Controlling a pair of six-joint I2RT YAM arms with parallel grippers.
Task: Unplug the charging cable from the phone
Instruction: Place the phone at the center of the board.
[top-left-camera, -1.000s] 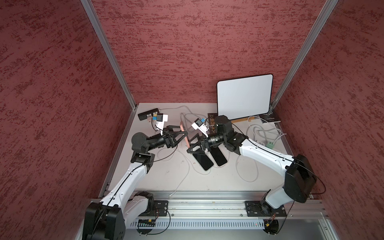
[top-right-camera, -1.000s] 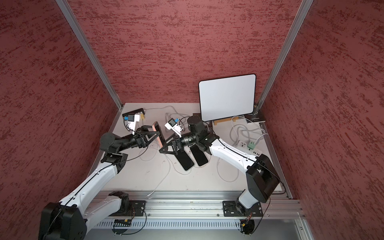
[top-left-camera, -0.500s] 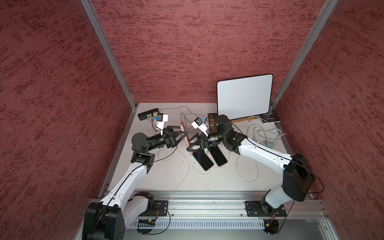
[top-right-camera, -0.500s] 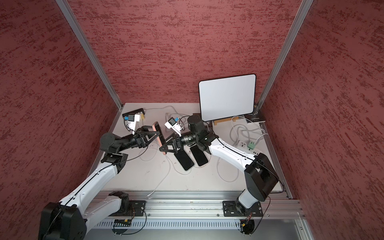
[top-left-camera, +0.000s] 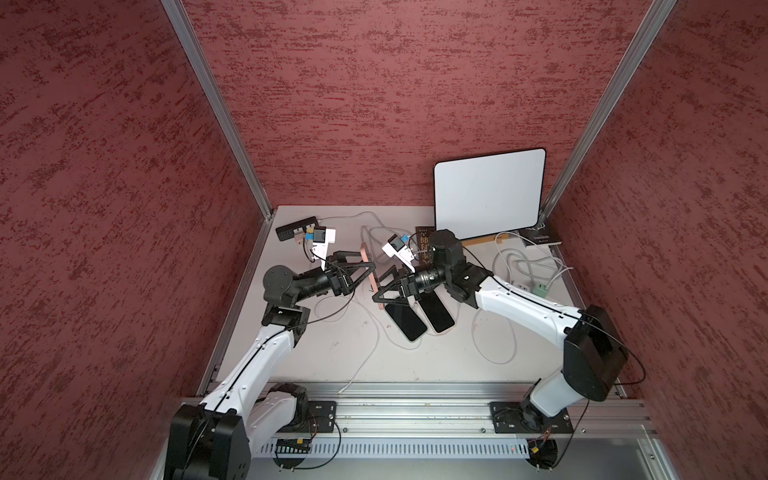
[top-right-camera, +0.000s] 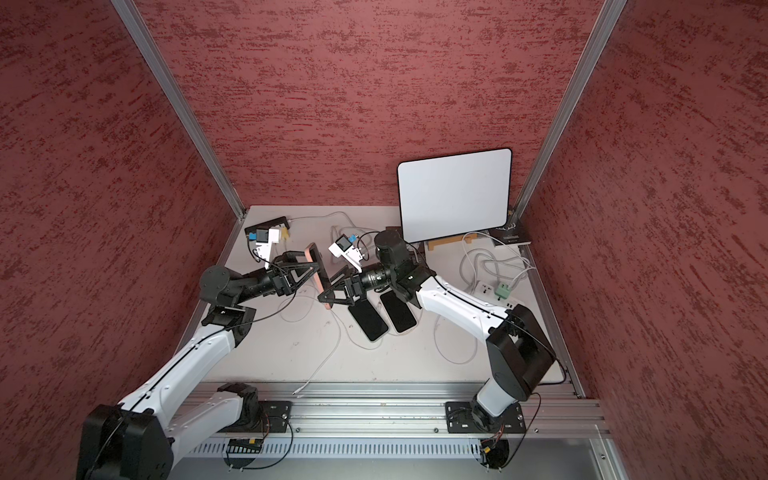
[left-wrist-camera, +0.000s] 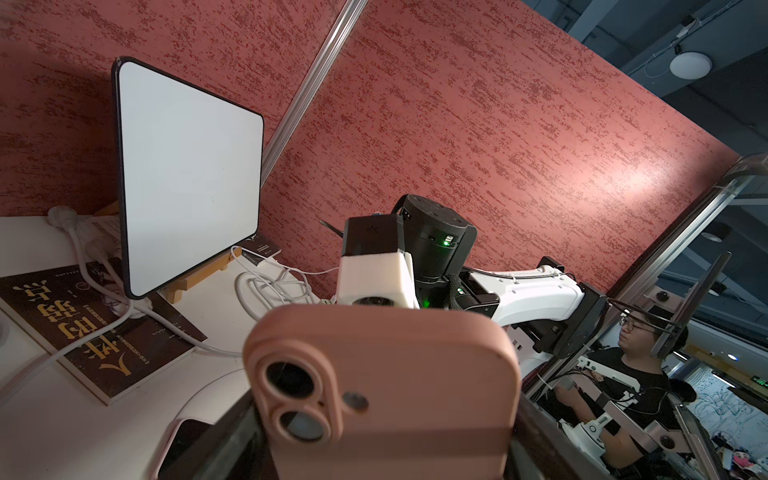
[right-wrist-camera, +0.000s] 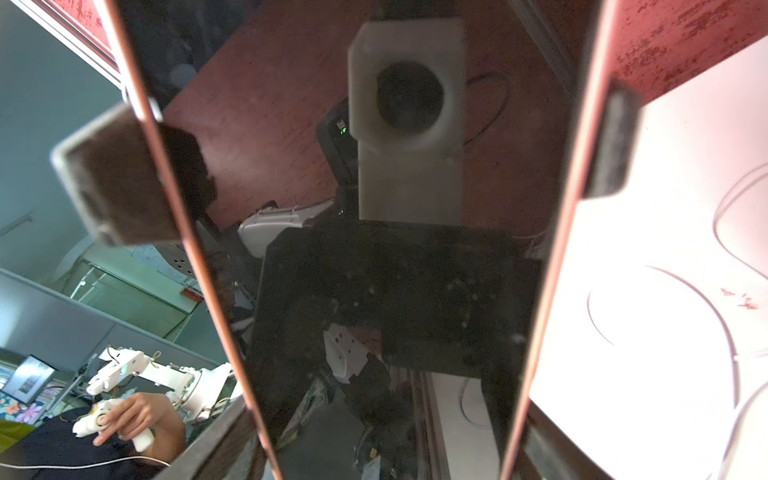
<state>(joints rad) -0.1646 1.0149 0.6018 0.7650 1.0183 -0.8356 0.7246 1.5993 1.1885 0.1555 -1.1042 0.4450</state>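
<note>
Hardly any shift from a second ago: both arms still reach high and level toward the middle of the table (top-left-camera: 324, 357). Pink phone (left-wrist-camera: 386, 374), smooth rounded case, glossy black screen, stands upright between them. Dark padded right fingers (right-wrist-camera: 611, 141) pinch its long edges; left fingers (left-wrist-camera: 230, 440) flank the case, grip cannot be told.

I see the pink-cased phone (top-left-camera: 373, 281) up on its edge above the pale table (top-left-camera: 332, 353). My left gripper (top-left-camera: 368, 270) is at its far end and my right gripper (top-left-camera: 383, 284) clasps its near end. Just beside it, two dark-screened phones (top-left-camera: 406, 322) lie flat, side by side.
</note>
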